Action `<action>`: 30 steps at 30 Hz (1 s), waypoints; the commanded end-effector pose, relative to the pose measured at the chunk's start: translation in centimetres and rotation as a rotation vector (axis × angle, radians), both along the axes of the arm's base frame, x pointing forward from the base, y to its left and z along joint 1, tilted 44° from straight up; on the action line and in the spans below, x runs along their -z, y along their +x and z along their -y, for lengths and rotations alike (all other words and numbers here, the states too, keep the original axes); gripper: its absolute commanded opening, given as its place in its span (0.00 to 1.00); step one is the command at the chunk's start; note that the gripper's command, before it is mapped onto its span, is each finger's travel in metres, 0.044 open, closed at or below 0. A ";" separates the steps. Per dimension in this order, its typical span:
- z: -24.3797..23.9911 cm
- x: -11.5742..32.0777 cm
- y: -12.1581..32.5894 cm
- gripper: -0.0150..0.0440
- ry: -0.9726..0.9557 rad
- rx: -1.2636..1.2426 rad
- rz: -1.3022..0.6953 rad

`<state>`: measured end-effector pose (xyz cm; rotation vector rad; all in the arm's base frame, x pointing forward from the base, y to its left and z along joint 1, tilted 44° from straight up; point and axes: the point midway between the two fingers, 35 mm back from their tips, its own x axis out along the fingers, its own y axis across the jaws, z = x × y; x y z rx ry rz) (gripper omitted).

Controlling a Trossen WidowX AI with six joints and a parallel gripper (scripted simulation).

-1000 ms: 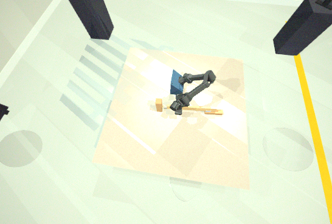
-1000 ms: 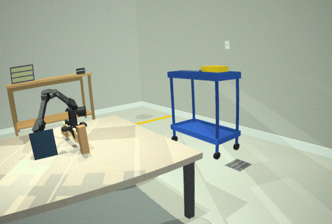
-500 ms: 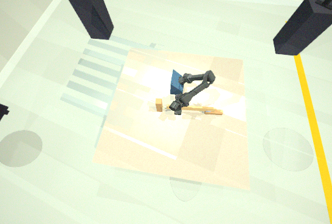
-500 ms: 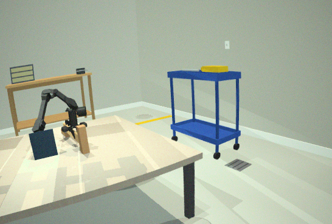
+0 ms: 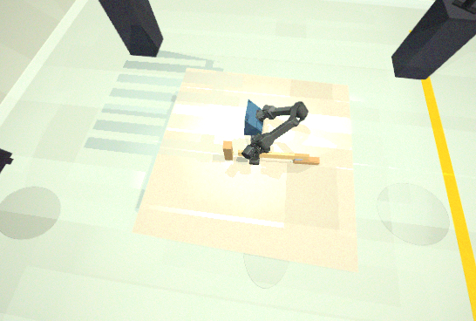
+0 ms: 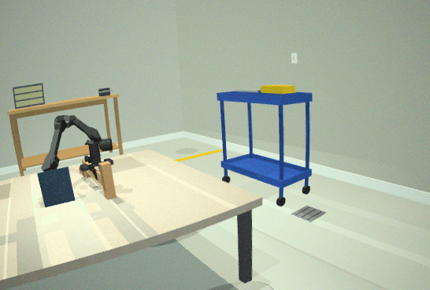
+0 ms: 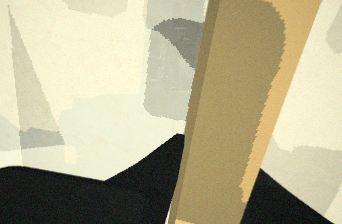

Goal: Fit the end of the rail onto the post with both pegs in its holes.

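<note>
The long wooden rail (image 5: 287,155) (image 7: 233,100) runs from the low footboard block (image 5: 310,160) toward the short wooden post (image 5: 227,151) (image 6: 108,180). My gripper (image 5: 253,156) (image 6: 96,173) (image 7: 200,145) is shut on the rail close to its post end, with a dark finger on each side of it in the wrist view. The rail's near end shows just past the gripper in the top view, with a small gap between it and the upright post. The pegs and end holes are too small or hidden to make out. Whether the rail is level, and how its far end sits in the bracket, cannot be told.
A dark blue slanted panel (image 5: 253,119) (image 6: 57,187) stands on the table (image 5: 243,235) (image 6: 172,205) beside the arm's base. The arm reaches over from that side. A blue cart (image 6: 265,169) and a wooden bench (image 6: 62,106) stand away from the table.
</note>
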<state>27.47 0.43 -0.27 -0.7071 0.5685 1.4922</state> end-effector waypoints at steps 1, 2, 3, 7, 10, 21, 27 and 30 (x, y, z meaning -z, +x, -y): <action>0.2 0.0 0.1 0.25 0.004 0.005 0.007; 0.2 0.1 0.1 0.25 0.004 0.005 0.007; 0.2 0.1 0.1 0.25 0.004 0.005 0.007; 0.3 0.2 0.1 0.25 0.004 0.005 0.007; 0.3 0.3 0.1 0.25 0.004 0.005 0.007; 0.6 0.5 0.2 0.25 0.004 0.005 0.007; 0.7 0.6 0.2 0.25 0.003 0.005 0.007; 0.8 0.7 0.2 0.25 0.003 0.005 0.007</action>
